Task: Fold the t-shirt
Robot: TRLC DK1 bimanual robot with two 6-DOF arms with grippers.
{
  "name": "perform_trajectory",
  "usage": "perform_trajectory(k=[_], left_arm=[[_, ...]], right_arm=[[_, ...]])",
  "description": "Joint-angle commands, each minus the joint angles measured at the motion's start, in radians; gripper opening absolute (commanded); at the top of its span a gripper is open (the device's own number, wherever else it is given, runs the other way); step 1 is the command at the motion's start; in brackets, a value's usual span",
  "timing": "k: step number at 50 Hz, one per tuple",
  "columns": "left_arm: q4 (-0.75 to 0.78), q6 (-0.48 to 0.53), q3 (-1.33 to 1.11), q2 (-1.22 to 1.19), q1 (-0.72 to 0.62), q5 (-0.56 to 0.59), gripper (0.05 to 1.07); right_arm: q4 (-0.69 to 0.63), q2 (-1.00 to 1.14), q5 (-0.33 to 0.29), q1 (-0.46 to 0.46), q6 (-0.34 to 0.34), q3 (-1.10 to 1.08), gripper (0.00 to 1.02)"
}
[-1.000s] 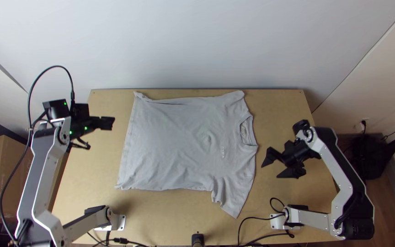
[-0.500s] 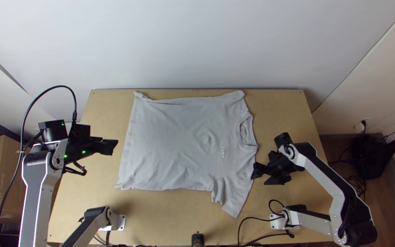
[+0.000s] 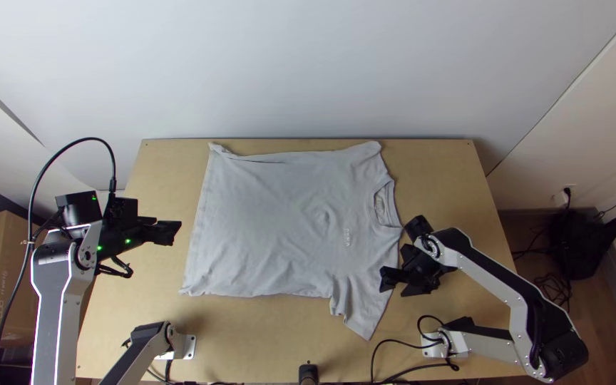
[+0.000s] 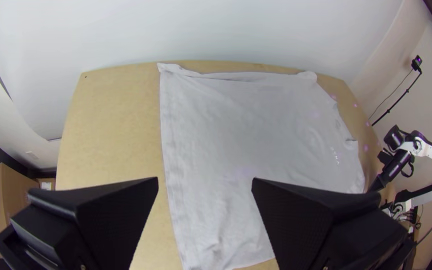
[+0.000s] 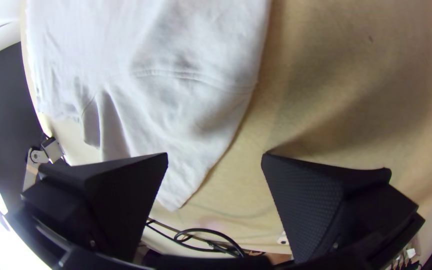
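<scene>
At the lower middle edge of the top view, a small black knob [image 3: 309, 372] stood at the near side of the desk [image 3: 237, 328], with black cables [image 3: 376, 348] looping across the wood to its right. The bases of the two arms sat at the lower left and lower right. A little farther up, right of the middle, the near sleeve [image 3: 365, 314] of the T-shirt [image 3: 272, 221] slanted down the picture, wrinkled where it met the body

The right claw [image 3: 393, 288] hung over the shirt's edge by that sleeve; I could not tell whether it touched the cloth. It was released, and in the right wrist view its fingers [image 5: 308, 205] stood wide apart, with the sleeve's tip beyond them. At the left edge of the frame, a cardboard box [image 3: 5, 274] stood beside the desk, and on the far right lay a black bag [image 3: 577, 249]

The left claw [image 3: 172, 232] was released too, held left of the hem, pointing toward the shirt. The shirt itself was spread out unfolded across the middle, hem to the left, collar [image 3: 391, 208] to the right, small lettering on the chest. Farthest up, the hem's corner was curled over at the upper left, a crease ran beside it, and the pale wall [image 3: 308, 68] rose behind
</scene>
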Motion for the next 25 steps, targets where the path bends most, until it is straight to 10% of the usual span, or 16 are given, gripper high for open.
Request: perform_trajectory(k=[1, 7, 16, 25], left_arm=[[-0.018, 0.019, -0.017, -0.011, 0.007, 0.01, 0.96], [-0.021, 0.021, -0.019, -0.008, 0.007, 0.01, 0.96], [-0.128, 0.11, 0.001, 0.008, 0.013, -0.002, 0.96], [-0.318, 0.43, -0.052, 0.02, 0.07, -0.089, 0.96]], right_arm=[[0.036, 0.019, -0.005, 0.051, 0.037, -0.028, 0.86], [0.085, 0.022, 0.004, 0.095, 0.057, -0.031, 0.65], [0.146, 0.007, 0.147, 0.169, 0.07, -0.05, 0.02], [0.129, -0.082, 0.159, 0.186, 0.071, -0.039, 0.03]])
